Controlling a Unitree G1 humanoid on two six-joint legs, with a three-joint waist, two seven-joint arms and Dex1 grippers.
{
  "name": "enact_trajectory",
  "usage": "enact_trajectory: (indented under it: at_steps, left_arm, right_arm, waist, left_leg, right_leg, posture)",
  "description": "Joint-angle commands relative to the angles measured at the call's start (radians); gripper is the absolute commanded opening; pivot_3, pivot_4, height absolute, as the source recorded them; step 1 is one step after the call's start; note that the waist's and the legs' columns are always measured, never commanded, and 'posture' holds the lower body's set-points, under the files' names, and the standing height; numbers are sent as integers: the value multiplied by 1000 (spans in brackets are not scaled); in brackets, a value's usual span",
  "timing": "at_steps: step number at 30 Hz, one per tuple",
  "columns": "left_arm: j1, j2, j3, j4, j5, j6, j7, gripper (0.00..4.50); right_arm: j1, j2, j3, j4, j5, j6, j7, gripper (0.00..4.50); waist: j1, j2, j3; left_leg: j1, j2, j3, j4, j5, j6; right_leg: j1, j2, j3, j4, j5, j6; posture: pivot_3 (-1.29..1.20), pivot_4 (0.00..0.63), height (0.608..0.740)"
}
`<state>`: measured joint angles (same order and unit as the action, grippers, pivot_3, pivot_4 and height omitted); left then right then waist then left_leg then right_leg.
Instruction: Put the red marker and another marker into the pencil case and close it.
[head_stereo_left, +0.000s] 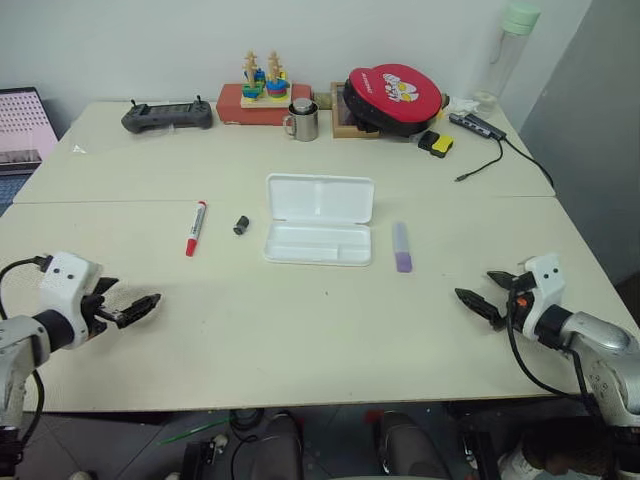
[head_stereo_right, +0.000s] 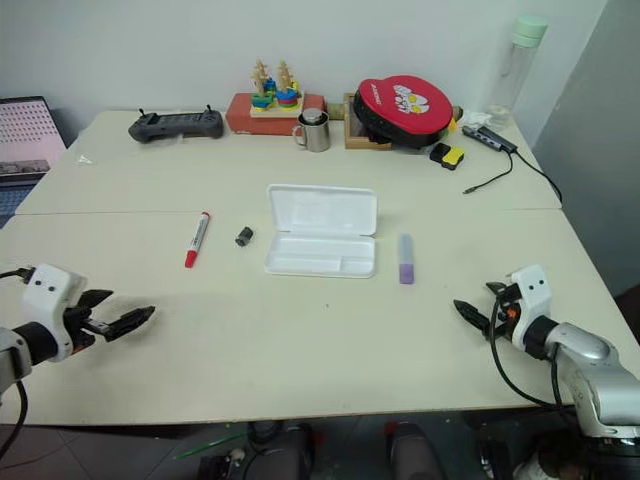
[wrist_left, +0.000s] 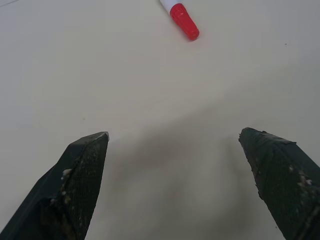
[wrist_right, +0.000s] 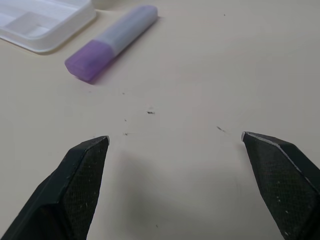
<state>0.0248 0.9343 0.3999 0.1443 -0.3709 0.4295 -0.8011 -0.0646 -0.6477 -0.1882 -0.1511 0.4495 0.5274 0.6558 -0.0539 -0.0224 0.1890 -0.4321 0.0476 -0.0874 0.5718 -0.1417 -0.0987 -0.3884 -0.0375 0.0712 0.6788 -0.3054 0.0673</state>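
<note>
Both grippers stand wide apart and empty: left gripper (head_stereo_left: 140, 308) at lower left of the frame, right gripper (head_stereo_left: 478, 303) at lower right, each over bare table (head_stereo_left: 300, 320). Pencil case (head_stereo_left: 319, 219) lies open at centre. Red marker (head_stereo_left: 195, 228) lies left of it, with a small black cylinder (head_stereo_left: 241, 224) between. Lavender marker (head_stereo_left: 402, 247) lies just right of the case. Steel mug (head_stereo_left: 302, 120) stands at upper centre.

Ahead of left end effector (head_stereo_left: 140, 308): slim red-capped white marker (head_stereo_left: 195, 228). Ahead of right end effector (head_stereo_left: 478, 303): stubby lavender marker (head_stereo_left: 402, 247), just beside open white plastic pencil case (head_stereo_left: 318, 218).
</note>
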Motion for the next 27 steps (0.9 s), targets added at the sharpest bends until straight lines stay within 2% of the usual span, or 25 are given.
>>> enact_trajectory:
  at_steps: [1,13,27]
  left_arm:
    - [-28,-9,33,-19,22,-18,54,4500]
    - [-20,-54,0,-59,26,-1,44,4500]
    - [-74,-85,-50,-7,46,-27,37,4500]
  right_arm:
    - [-14,-14,-12,5,-9,-15,19,4481]
    - [3,-7,-24,-20,-6,-12,15,4481]
    - [35,2,-62,-62,16,0,-1,4481]
  waist:
    - [2,0,0]
    - [5,0,0]
    - [4,0,0]
  left_leg:
    - [0,0,0,0,0,0]
    - [0,0,2,1,0,0]
    - [0,0,2,2,0,0]
  right_leg:
    - [0,0,0,0,0,0]
    - [0,0,1,0,1,1]
    - [1,0,1,0,1,2]
  posture:
    - [0,150,740]
    - [0,150,740]
    - [0,150,740]
